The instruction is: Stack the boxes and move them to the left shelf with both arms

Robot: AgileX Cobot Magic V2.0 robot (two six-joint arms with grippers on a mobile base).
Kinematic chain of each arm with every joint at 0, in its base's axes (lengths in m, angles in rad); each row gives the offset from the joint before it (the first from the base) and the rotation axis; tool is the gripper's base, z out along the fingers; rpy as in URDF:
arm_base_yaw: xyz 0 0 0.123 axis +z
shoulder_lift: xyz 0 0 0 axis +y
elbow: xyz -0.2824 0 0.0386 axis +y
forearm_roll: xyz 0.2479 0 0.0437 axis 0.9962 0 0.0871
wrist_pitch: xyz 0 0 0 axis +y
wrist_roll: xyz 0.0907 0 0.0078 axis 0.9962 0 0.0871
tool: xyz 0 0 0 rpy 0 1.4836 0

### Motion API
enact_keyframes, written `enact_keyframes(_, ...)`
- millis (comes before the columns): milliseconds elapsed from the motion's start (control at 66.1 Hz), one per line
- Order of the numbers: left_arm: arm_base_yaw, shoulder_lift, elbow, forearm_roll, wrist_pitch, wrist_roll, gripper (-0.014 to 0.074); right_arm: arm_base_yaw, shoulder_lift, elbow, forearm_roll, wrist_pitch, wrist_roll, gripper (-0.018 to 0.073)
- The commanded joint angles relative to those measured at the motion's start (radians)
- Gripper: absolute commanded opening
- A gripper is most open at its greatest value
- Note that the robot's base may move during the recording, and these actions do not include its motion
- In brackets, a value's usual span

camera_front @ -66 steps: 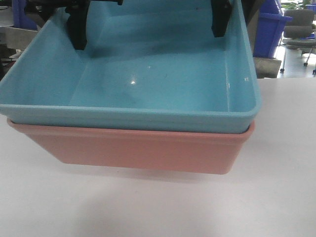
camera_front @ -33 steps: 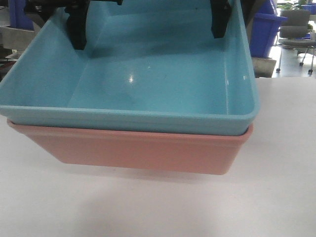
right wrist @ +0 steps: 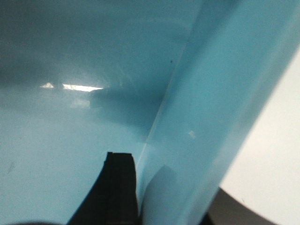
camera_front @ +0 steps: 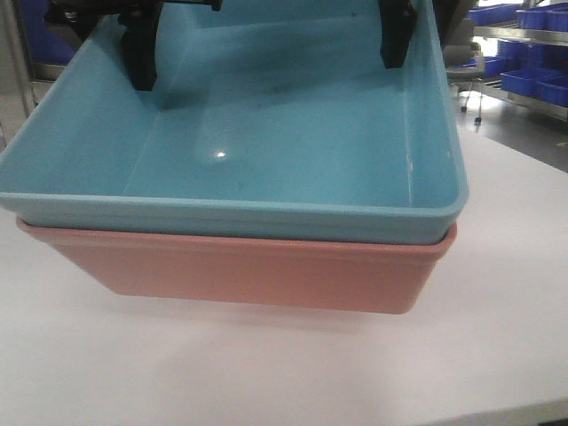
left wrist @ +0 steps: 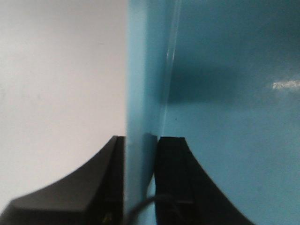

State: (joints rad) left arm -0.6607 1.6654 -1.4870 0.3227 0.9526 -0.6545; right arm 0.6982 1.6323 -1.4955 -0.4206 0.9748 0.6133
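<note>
**Left gripper** (left wrist: 139,140). Jaws are closed on the left side wall of the light blue bin (camera_front: 266,133). One dark finger (left wrist: 93,187) lies outside the wall, over the table. The other lies inside the bin. The wall is pinched between them with no gap showing. A thin dark cable crosses the base of the jaws.

**Right gripper** (right wrist: 173,197). Jaws sit astride the right side wall of the same bin and clamp it. The inner finger (right wrist: 119,187) lies flat against the wall's inside face. The outer finger shows only as a dark sliver at the bottom edge, beyond the rim.

**Arms, two.** In the front view both come down from above. Their black fingers slant down at the far end of the bin, one on each side wall. Only the lower parts are in frame.

**Bins, two, stacked.** One is light blue and one is salmon pink (camera_front: 248,271). The blue bin is nested inside the pink one, its rolled rim seated on the pink rim. At the near right corner the blue rim overhangs a little. The blue bin's interior holds nothing but a glint of light on its floor.

**Table, one** (camera_front: 266,382). The surface is white and the stacked pair is over its middle. A soft shadow lies under the pink base. Whether that base touches the surface cannot be told.

**Background, far right.** Several dark blue bins (camera_front: 532,18) stand on a rack, well apart from the stack.
</note>
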Motion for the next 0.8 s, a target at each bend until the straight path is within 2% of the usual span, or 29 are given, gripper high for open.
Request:
enact_keyframes(0, -0.048, -0.043, -0.059, -0.078, -0.242, -0.019, -0.0004, 0.034, -0.037, -0.05, 0.097, -0.226, -0.02, 0.0056)
enact_keyframes(786, -0.048, -0.041, -0.059, -0.08, -0.242, -0.019, -0.0004, 0.034, -0.037, -0.049, 0.091, -0.22, -0.02, 0.0056)
